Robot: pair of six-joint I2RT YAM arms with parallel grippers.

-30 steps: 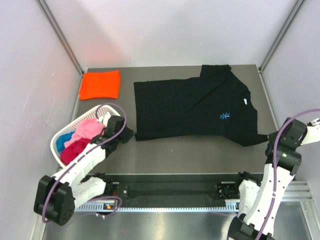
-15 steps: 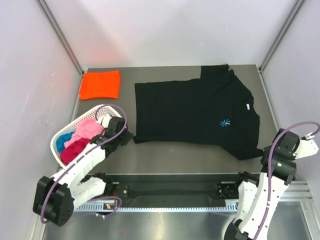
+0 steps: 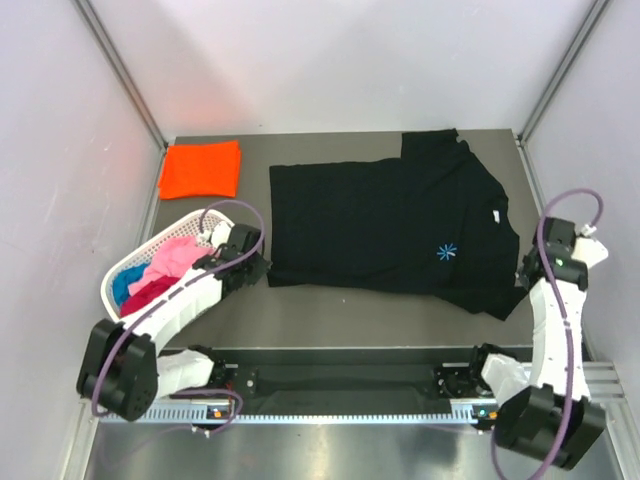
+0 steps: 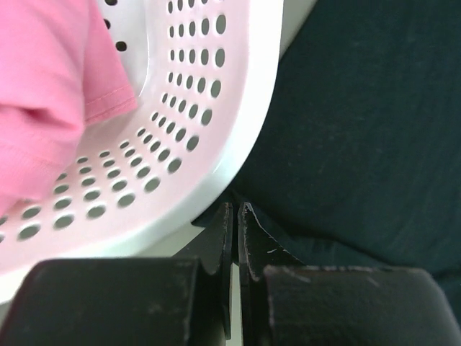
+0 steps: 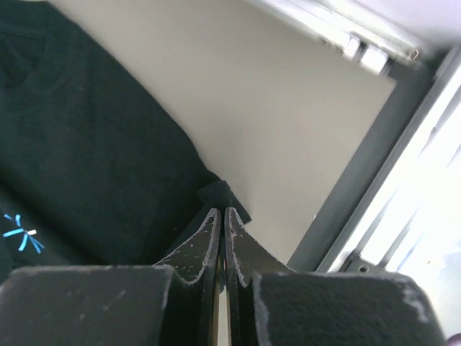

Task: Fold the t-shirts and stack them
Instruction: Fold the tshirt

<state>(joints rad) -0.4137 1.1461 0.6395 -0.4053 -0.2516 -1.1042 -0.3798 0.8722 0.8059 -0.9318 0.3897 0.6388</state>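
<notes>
Black shirt (image 3: pixel 390 215) spread flat on worktop (image 3: pixel 350 315), left gripper (image 4: pixel 235 213) pinching its near-left hem corner just beside basket (image 4: pixel 216 144), right gripper (image 5: pixel 222 215) pinching its near-right sleeve tip, orange shirt (image 3: pixel 201 168) folded at far-left corner.

Black t-shirt (image 3: pixel 390 215) spread flat, left hand (image 3: pixel 260 270) and right hand (image 3: pixel 523 277) at its near corners

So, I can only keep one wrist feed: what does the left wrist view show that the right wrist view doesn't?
Only the left wrist: the white basket holding a pink t-shirt. Only the right wrist: a frame rail and the shirt's blue logo. Both: the table and the black t-shirt, its edge pinched by the shut left gripper and right gripper.
</notes>
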